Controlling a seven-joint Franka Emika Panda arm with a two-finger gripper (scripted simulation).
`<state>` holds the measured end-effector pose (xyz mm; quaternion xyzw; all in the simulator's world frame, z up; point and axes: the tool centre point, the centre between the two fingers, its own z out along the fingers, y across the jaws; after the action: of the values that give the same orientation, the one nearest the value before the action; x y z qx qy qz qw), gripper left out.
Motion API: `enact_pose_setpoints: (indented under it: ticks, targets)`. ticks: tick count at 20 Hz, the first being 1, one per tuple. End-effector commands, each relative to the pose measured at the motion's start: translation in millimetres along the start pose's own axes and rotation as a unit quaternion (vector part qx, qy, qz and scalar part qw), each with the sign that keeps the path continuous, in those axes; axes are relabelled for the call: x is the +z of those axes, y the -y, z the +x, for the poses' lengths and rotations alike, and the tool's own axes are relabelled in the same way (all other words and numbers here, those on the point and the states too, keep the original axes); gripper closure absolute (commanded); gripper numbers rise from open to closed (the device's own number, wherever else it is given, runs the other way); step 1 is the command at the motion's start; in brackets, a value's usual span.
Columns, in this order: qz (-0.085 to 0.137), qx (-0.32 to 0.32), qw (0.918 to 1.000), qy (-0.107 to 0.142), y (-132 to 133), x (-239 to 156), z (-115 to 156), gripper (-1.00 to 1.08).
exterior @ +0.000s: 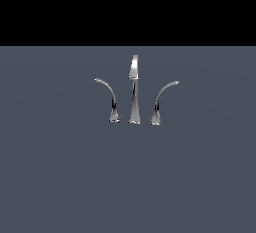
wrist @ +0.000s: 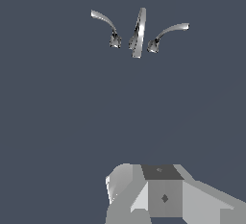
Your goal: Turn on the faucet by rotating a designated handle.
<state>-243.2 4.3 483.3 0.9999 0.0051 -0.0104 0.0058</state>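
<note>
1. End effector [wrist: 163, 196] is showing only as a grey body in the wrist view, far from the faucet [exterior: 134, 89]; I cannot tell whether its fingers are spread or pressed together.
2. Going left to right in the exterior view, a mirror lever [exterior: 111, 99], the spout [exterior: 134, 84] and the handle [exterior: 161, 99] are standing on the desk [exterior: 60, 177].
3. Judging risk: the three pieces are crowding together; an approach drifting off line could be striking the spout or turning the wrong lever.
4. Handle's long axis is rising from its flared base, its tip arching toward the exterior view's right.

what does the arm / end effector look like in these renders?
Only the wrist view shows any of it: a blocky, faceted end effector in light and mid grey, with a darker square face carrying a small diamond mark. No cables visible. Fingertips aren't shown, and the exterior view shows no arm.
</note>
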Motion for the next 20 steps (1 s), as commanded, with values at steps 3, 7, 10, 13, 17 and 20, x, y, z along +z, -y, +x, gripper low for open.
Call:
enact_pose_setpoints:
  ticks: [3,7,10,13,17,20]
  targets:
    - [0.0,0.001,1.0,0.0,0.2,0.5,0.5,1.08]
    - [0.0,0.011,0.9999,0.0,2.0,4.3,4.9,1.08]
    - [0.001,0.026,0.9997,0.0,4.4,9.7,11.2,1.08]
    - [0.001,0.046,0.9989,0.0,7.4,17.3,20.1,1.08]
    - [0.002,0.083,0.9966,0.0,12.0,30.9,36.5,1.08]
    - [0.003,0.117,0.9931,0.0,15.3,43.9,52.4,1.08]
